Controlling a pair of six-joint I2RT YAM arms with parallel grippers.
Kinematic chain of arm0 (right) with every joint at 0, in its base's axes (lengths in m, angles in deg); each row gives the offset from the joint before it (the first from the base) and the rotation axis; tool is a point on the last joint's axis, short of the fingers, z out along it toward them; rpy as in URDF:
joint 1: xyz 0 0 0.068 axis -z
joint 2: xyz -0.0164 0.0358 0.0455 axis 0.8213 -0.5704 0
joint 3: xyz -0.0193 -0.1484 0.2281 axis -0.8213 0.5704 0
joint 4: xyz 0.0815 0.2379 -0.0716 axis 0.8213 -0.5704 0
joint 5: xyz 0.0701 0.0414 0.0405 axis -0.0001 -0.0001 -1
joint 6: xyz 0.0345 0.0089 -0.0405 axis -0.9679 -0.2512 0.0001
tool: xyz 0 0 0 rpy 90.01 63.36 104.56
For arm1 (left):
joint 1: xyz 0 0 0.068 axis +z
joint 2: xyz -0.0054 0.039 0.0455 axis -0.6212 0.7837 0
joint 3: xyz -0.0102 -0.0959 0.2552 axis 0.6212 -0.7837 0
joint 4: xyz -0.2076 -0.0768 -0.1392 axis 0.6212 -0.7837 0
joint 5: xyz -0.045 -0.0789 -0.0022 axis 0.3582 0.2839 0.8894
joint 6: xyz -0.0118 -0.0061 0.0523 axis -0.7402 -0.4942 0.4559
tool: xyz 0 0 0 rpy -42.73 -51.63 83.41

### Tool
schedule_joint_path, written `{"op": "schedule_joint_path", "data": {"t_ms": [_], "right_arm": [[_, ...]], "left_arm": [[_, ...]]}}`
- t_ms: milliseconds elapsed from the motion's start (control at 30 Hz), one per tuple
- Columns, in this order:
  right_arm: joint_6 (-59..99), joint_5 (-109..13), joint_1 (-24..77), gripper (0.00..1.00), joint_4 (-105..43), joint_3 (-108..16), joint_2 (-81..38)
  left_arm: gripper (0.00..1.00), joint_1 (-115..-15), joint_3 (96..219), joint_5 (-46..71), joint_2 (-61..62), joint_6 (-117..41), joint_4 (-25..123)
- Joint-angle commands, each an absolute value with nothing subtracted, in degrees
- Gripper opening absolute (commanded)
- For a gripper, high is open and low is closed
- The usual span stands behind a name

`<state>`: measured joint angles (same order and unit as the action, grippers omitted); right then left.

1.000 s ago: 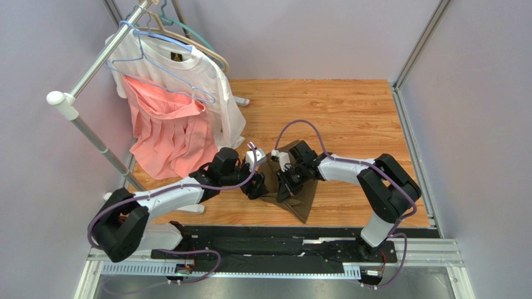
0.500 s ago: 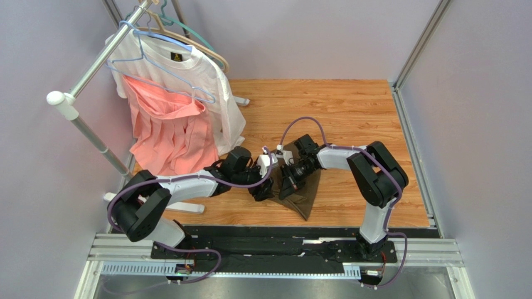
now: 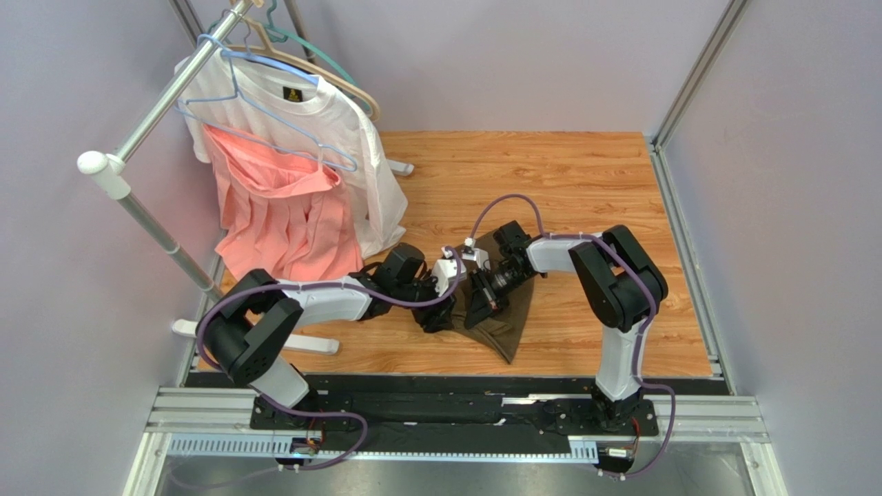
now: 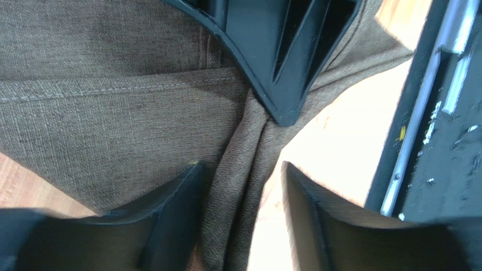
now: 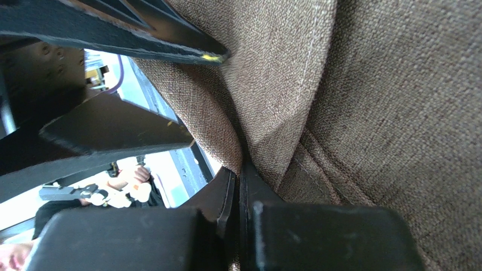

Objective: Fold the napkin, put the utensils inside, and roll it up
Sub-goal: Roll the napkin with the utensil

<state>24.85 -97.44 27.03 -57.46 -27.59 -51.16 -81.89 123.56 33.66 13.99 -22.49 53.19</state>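
The napkin (image 3: 507,320) lies bunched to the right of the pink garment (image 3: 285,233) (no utensils visible). The right gripper (image 5: 240,169) is clenched on a fold; the left gripper (image 4: 240,169) straddles a ridge, jaws apart. Best to close low on that ridge before pulling flat.

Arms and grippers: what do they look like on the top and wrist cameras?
Both the left arm and right arm have white links, black joints and a looping purple cable. The left gripper and right gripper have black, ribbed, tapering fingers; one left fingertip carries a small yellow mark.
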Motion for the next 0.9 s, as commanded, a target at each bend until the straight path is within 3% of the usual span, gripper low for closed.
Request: {"op": "schedule_joint_path", "data": {"t_ms": [0,67,200,300,333,400,433,867], "right_arm": [[26.4,-97.7,27.6,0.0,-57.3,-29.1,-52.6],[26.4,-97.5,27.5,0.0,-57.3,-29.1,-52.5],[25.9,-97.3,27.8,0.0,-57.0,-28.6,-50.9],[24.8,-96.9,28.0,0.15,-56.5,-27.8,-49.0],[24.4,-96.1,28.1,0.28,-56.5,-27.5,-48.2],[23.1,-95.3,28.7,0.39,-56.1,-26.7,-46.3],[22.6,-94.2,28.9,0.57,-56.0,-25.9,-44.0],[9.9,-73.2,34.6,0.62,-50.4,-9.5,-18.8]], "left_arm": [[0.53,-82.2,126.8,34.0,15.9,-21.2,51.0],[0.36,-82.2,128.1,33.7,17.2,-21.5,50.3],[0.15,-82.1,128.8,34.7,18.0,-21.5,50.3],[0.01,-81.6,130.3,36.8,19.3,-21.5,48.3],[0.0,-81.3,130.8,37.6,19.9,-21.7,47.6],[0.0,-80.9,132.5,40.2,22.1,-21.7,45.1],[0.0,-80.3,133.1,41.1,22.7,-21.7,44.4],[0.0,-76.3,138.0,52.1,28.7,-21.9,38.5]]}}
